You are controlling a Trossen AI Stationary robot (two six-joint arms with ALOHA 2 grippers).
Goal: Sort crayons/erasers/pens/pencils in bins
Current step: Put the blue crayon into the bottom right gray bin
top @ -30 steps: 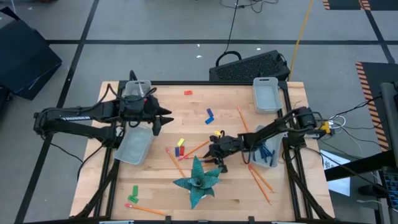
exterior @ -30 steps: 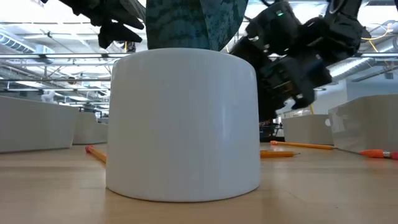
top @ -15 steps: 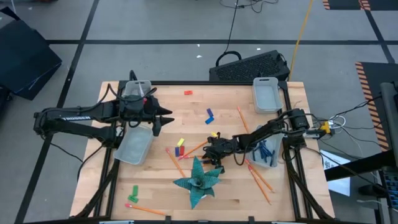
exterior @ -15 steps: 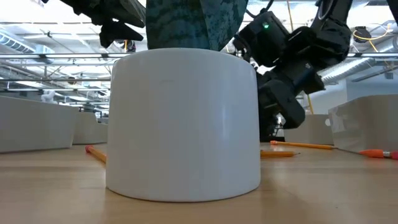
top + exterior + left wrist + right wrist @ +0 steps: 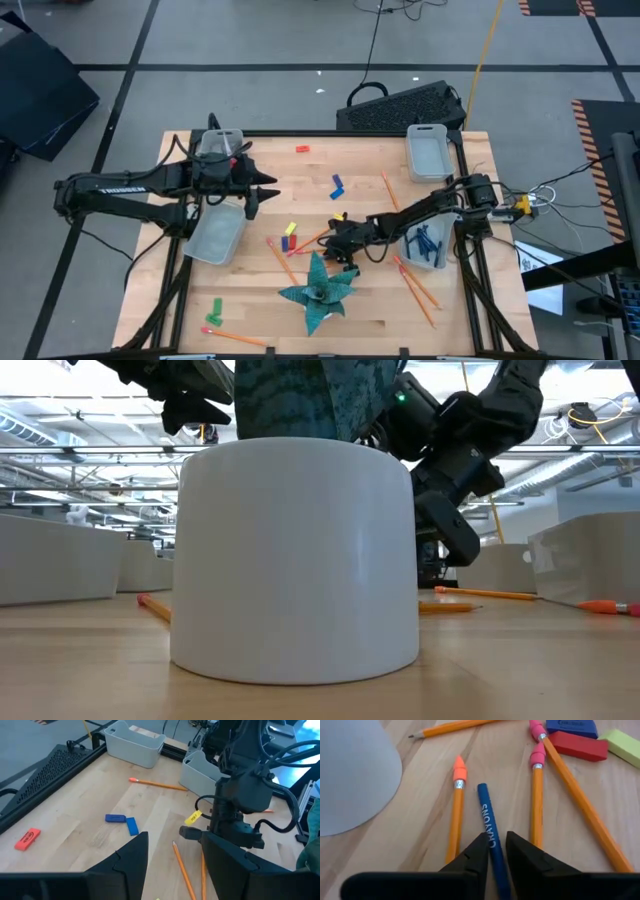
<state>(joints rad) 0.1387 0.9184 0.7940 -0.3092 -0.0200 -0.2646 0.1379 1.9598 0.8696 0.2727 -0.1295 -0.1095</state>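
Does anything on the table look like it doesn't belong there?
Yes: a potted plant stands near the table's front edge among loose pencils and erasers. It isn't stationery. Its white pot blocks the middle of the low view.

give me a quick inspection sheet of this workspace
surface: light wooden table, dark frame.
job's things: four translucent grey-white plastic bins; right-edge bin holds dark blue crayons; orange pencils, red, blue, yellow and green erasers, and a blue stick printed CRAYONS lie loose.
clutter: teal plant in white pot.
grippers: right gripper low over the blue stick, fingers nearly closed astride it; left gripper open, above table beside a bin.
cables: yellow and black cables on floor behind.
surroundings: black keyboard-like object behind table.
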